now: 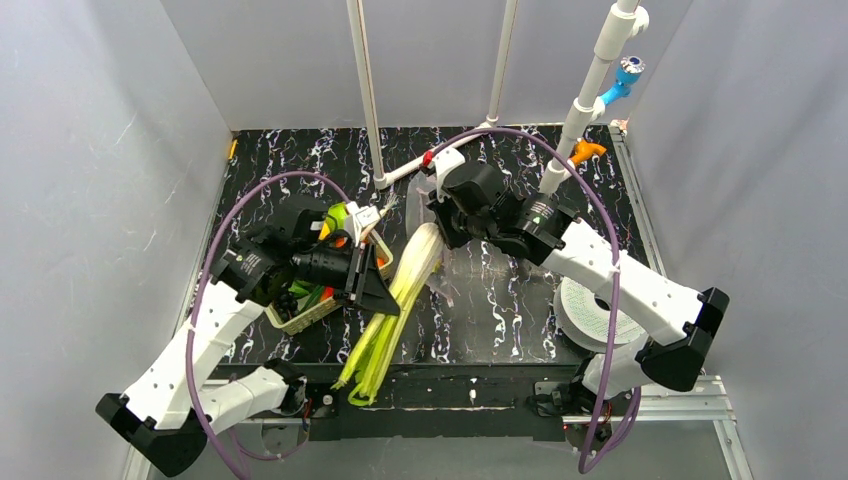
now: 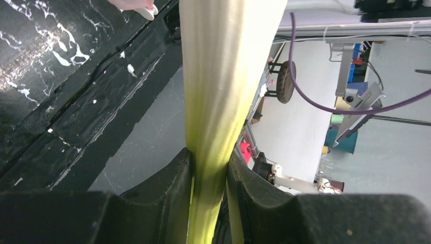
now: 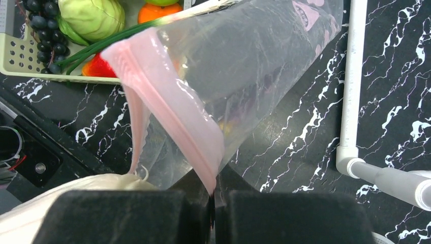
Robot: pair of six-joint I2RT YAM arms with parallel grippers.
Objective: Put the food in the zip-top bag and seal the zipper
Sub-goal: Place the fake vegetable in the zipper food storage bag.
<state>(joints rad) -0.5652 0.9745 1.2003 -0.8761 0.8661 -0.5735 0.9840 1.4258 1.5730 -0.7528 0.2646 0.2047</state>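
Note:
My left gripper [image 1: 383, 292] is shut on the green part of a long white-green leek [image 1: 400, 300], which shows between its fingers in the left wrist view [image 2: 223, 76]. The leek slants from the table's front edge up to the bag's mouth. My right gripper [image 1: 443, 230] is shut on the pinkish zipper strip [image 3: 173, 101] of the clear zip-top bag [image 3: 254, 61] and holds the mouth lifted and open. The leek's white root end [image 3: 96, 184] lies right at the mouth. Dark grapes [image 3: 45, 30], a green round piece [image 3: 91, 18], an orange piece [image 3: 160, 10] and a red piece [image 3: 104, 66] sit in the basket.
The woven tan basket [image 1: 305, 315] sits under my left wrist, at the left of the mat. White pipes [image 1: 368, 100] rise at the back middle, and another pipe [image 3: 350, 101] lies right of the bag. A white round disc [image 1: 590, 310] lies under my right arm.

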